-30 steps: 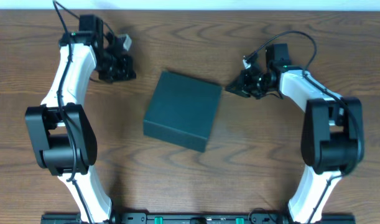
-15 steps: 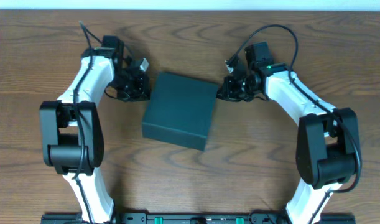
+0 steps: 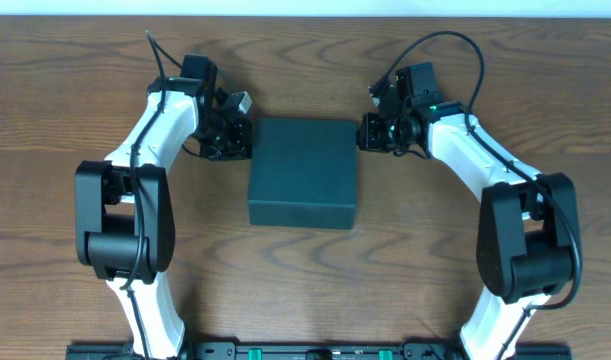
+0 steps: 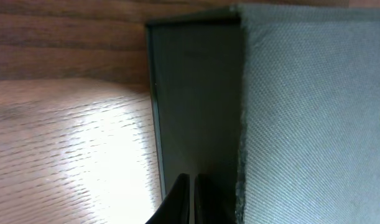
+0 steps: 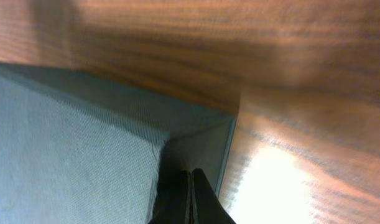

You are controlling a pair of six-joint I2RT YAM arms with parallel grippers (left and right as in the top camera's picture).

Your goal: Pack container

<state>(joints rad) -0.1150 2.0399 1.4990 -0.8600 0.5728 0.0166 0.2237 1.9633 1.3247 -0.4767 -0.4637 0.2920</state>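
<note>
Container (image 3: 303, 172), near-square, sides parallel to table (image 3: 45, 110), left claw (image 3: 243, 141) and right claw (image 3: 366, 132) pinched closed beside it

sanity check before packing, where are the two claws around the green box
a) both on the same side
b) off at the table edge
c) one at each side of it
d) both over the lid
c: in the overhead view the left claw is at the left side of the container and the right claw is at its right side.
</note>
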